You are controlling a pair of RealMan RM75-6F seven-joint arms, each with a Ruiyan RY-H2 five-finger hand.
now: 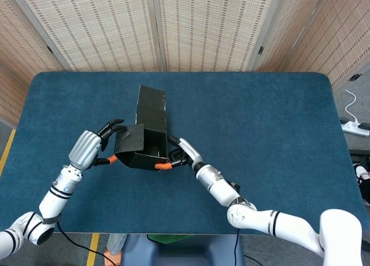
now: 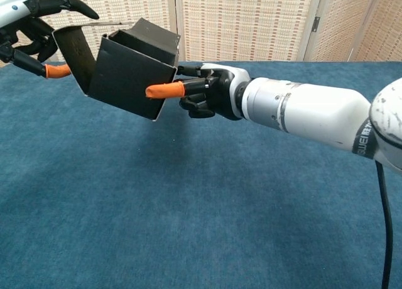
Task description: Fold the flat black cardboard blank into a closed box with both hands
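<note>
The black cardboard box (image 1: pixel 145 140) is held up off the blue counter (image 1: pixel 260 121), half formed: its walls stand, its mouth is open, and a tall lid panel (image 1: pixel 151 107) rises at the far side. It hangs between the two hands so that both can work its flaps without the counter in the way.

The right hand (image 2: pixel 204 91) steadies the box's right wall. One orange-tipped finger (image 2: pixel 164 90) lies across the front face, and the dark fingers sit at the corner just behind it; this looks like a pinch on that wall, bracing the box against the push from the other side.

The left hand (image 1: pixel 92 147) has its fingers spread around the left side flap (image 1: pixel 130 140), pressing it inward over the opening. That flap seems to be the step in hand.
</note>
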